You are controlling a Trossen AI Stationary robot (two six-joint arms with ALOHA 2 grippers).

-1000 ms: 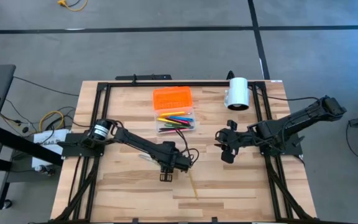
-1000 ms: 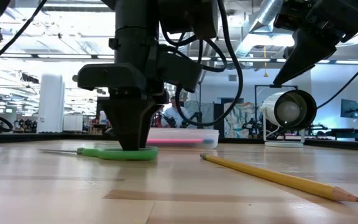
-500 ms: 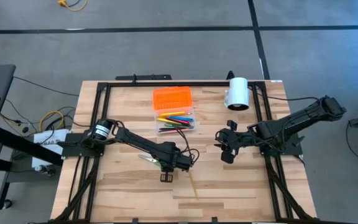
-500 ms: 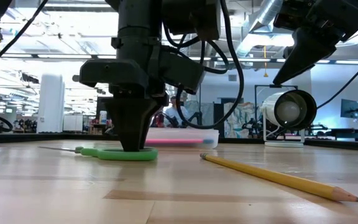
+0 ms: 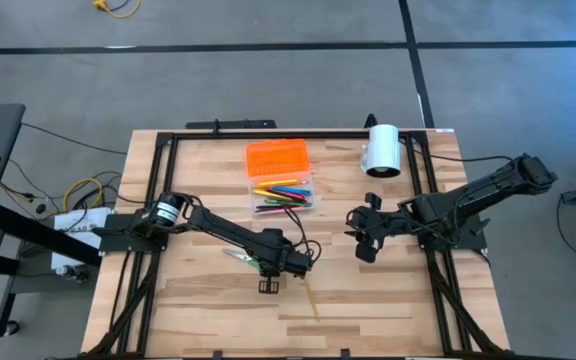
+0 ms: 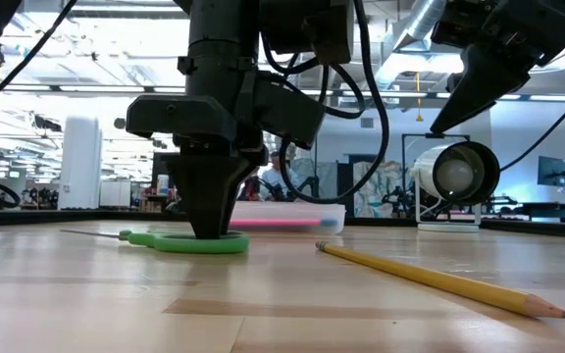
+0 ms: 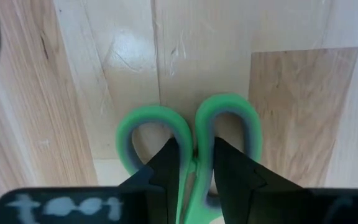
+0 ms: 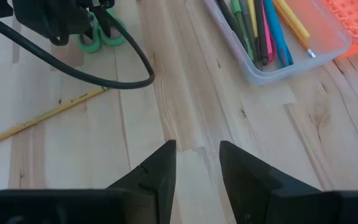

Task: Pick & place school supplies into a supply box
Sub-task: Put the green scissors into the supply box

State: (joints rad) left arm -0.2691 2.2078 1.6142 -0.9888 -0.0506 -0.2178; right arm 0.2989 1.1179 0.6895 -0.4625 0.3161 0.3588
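Small green-handled scissors (image 5: 243, 257) lie flat on the table's middle, blades toward the left edge. My left gripper (image 7: 194, 165) points straight down and is shut on their handle (image 6: 189, 241). A yellow pencil (image 5: 310, 297) lies loose on the wood near the front edge. The supply box (image 5: 283, 194), a clear tray with several coloured pens in it, sits at the far middle, its orange lid (image 5: 277, 158) folded back behind it. My right gripper (image 8: 197, 163) hangs open above the table to the right, holding nothing. My left gripper has one finger (image 7: 169, 163) down inside each finger loop of the scissors. Between the two fingers it pinches the loops' inner bars (image 7: 195, 149), where they meet. The fingers come from above, pointing down. The scissors lie flat on the table (image 6: 96, 234).
A white cylinder (image 5: 382, 150) lies on its side at the far right. Black frame rails (image 5: 268, 133) run along the table's far, left and right edges. Bare wood (image 5: 208, 300) lies near the front edge.
My left gripper's fingers have drawn together inside the scissors' loops and taken hold of the handle's middle, staying in place over it. The scissors rest where they were.
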